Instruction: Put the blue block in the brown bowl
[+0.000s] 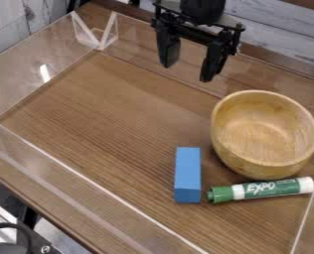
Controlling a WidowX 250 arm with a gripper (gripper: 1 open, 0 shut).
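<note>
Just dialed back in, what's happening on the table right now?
One robot arm is working over a wooden table with clear walls. Its gripper hangs open near the back, pointing down and holding nothing. The blue block lies flat toward the front, untouched, just left of the brown bowl, which is empty. A green-and-white marker lies in front of the bowl, right of the block. The block has not been picked up yet.
</note>
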